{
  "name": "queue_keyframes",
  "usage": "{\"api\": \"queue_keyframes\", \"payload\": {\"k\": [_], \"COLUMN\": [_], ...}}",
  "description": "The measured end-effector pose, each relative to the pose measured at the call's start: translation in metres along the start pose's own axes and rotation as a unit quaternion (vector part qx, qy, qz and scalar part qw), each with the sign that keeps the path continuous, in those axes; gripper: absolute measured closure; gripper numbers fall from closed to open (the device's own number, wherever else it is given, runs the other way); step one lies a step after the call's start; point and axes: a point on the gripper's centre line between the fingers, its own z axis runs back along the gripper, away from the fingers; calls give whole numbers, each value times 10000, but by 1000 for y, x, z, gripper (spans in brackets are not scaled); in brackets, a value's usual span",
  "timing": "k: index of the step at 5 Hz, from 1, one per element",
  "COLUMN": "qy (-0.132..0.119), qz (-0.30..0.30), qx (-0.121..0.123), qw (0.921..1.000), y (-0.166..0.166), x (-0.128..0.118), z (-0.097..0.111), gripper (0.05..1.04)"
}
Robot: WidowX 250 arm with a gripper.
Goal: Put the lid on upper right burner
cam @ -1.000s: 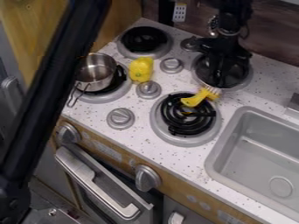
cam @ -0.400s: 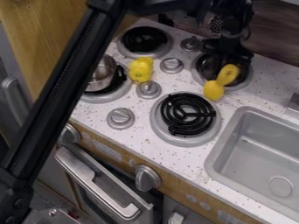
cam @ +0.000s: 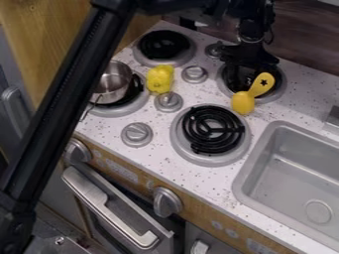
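The black gripper (cam: 250,67) hangs over the upper right burner (cam: 281,91), at the back of the stove, and hides much of its dark middle. The burner's grey rim shows around the front and right side. Whether a lid is part of the dark area beneath the gripper, I cannot tell. A yellow brush-like utensil (cam: 243,102) lies at the burner's front edge, its handle with a star-shaped hole slanting up to the right over the rim.
A metal pot (cam: 112,82) sits on the lower left burner, partly behind the arm. The yellow pepper (cam: 159,79) is between the left burners and knobs. In front are the lower right burner (cam: 212,130) and, to its right, the sink (cam: 291,168).
The yellow utensil has moved from the lower right burner back and to the right, and its bristles no longer show. The gripper has shifted slightly; the forearm has swung right, then partly back.
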Motion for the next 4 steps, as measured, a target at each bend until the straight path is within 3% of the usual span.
{"api": "queue_keyframes", "payload": {"k": [1, 2, 3, 4], "qy": [73, -163, -197, -118], "qz": [-14, 119, 247, 253], "qx": [76, 15, -119, -173], "qw": [9999, 9998, 9994, 9995], "y": [8, 14, 20, 27], "x": [-20, -32, -49, -73], "z": [10, 45, 73, 88], "gripper": [80, 84, 84, 84]}}
